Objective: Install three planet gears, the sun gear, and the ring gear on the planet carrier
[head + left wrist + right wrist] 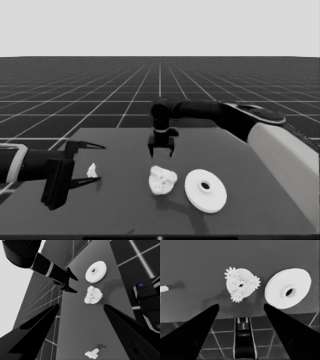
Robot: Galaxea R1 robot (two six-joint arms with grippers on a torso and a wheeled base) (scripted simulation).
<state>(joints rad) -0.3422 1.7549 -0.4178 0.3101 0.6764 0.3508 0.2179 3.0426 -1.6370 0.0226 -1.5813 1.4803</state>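
Fingers, right gripper [161,151]: spread, empty, hanging above the table [120,150] at frame centre, just behind the gear cluster.
Fingers, left gripper [89,162]: spread, parked at the left edge; thin white piece [92,171] lies between the tips, not held.
Smaller round part [240,285]: lower centre of the head view, carrying the planet gears [238,296] around its rim; teeth stick out past the edge on three sides.
Sun gear: a fourth toothed wheel seems to sit at the middle, but I cannot tell for certain.
Larger round part [205,190]: flat on the table just right of the cluster, apart from it, not yet installed.
Step judged: gears look seated; the larger part is next.
Risk: a low sweep toward the larger part could clip the overhanging teeth and unseat a gear.
Risk: a flat disc offers little to pinch; a tilted lift could slip or land skewed on the gears.
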